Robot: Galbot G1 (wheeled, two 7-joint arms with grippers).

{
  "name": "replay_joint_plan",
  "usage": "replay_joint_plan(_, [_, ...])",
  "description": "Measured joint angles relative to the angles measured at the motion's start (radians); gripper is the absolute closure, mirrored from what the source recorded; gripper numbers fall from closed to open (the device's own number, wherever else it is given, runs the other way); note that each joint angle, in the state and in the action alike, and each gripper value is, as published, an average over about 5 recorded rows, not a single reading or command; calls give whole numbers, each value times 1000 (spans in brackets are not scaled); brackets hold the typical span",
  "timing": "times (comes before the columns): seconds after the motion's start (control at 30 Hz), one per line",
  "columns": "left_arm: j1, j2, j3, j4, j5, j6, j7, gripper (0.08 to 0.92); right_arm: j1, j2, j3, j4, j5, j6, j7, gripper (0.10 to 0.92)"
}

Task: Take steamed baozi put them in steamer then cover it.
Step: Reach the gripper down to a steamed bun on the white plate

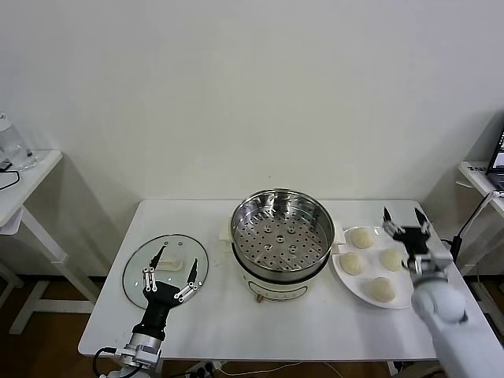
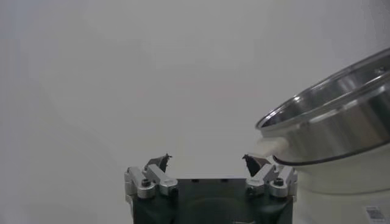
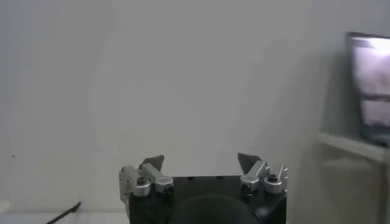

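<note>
The steel steamer [image 1: 282,233] with its perforated tray stands empty at the table's middle; its wall also shows in the left wrist view [image 2: 341,122]. Four cream-white baozi [image 1: 361,237] lie on a white plate [image 1: 343,277] to its right. The clear glass cover [image 1: 138,268] with a white handle lies flat at the left. My right gripper [image 1: 405,217] is open and empty, raised over the plate's far side; it also shows in the right wrist view [image 3: 201,160]. My left gripper [image 1: 175,262] is open and empty above the cover; it also shows in the left wrist view [image 2: 207,159].
The white table [image 1: 197,323] ends close behind the steamer at a white wall. A small side table [image 1: 24,185] stands at the far left, and another with a laptop [image 1: 496,161] at the far right.
</note>
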Motion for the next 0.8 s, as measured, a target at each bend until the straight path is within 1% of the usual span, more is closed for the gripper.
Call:
replay_joint_plan(0.23, [7, 0, -3, -6, -2, -1, -2, 177, 267, -25, -239, -209, -147, 52, -391, 203])
replay_joint_plan(0.43, [13, -1, -10, -15, -4, 2, -3, 177, 442, 1, -373, -348, -334, 97, -680, 203])
replay_joint_plan(0.6, [17, -3, -15, -19, -5, 2, -4, 177, 539, 51, -444, -447, -512, 146, -821, 203])
replay_joint_plan(0.8, [19, -4, -17, -19, -5, 2, -5, 177, 601, 116, -491, -540, -694, 187, -906, 203])
